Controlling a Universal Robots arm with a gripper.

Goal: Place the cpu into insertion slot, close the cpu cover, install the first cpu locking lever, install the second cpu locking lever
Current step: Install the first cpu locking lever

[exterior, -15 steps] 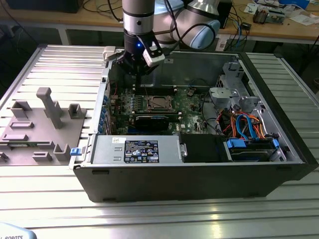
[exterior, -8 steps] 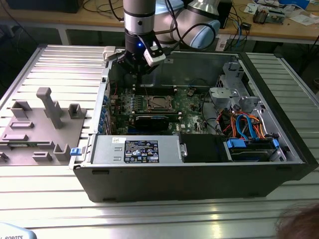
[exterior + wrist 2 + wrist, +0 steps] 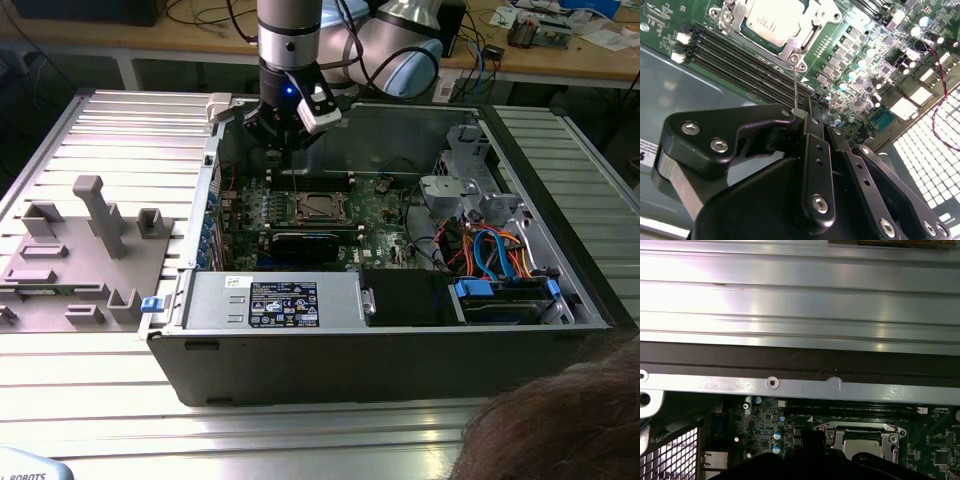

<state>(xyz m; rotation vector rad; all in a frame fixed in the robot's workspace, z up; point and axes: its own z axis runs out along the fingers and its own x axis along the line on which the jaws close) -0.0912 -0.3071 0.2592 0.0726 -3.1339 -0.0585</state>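
In the second wrist view the cpu lies flat in the insertion slot, its silver top showing through the cpu cover, which is down over it. A thin wire locking lever rises from the socket's corner to my gripper, whose black fingers are shut on its end. In the exterior view the gripper hangs inside the open computer case, above and towards the exterior view's left of the insertion slot. The first wrist view shows the cpu under the cover.
Memory slots run beside the socket. The case's metal wall stands close behind the gripper. A power supply and a drive bay with cables fill the case's front and right. A grey fixture tray sits at left; a person's hair is at lower right.
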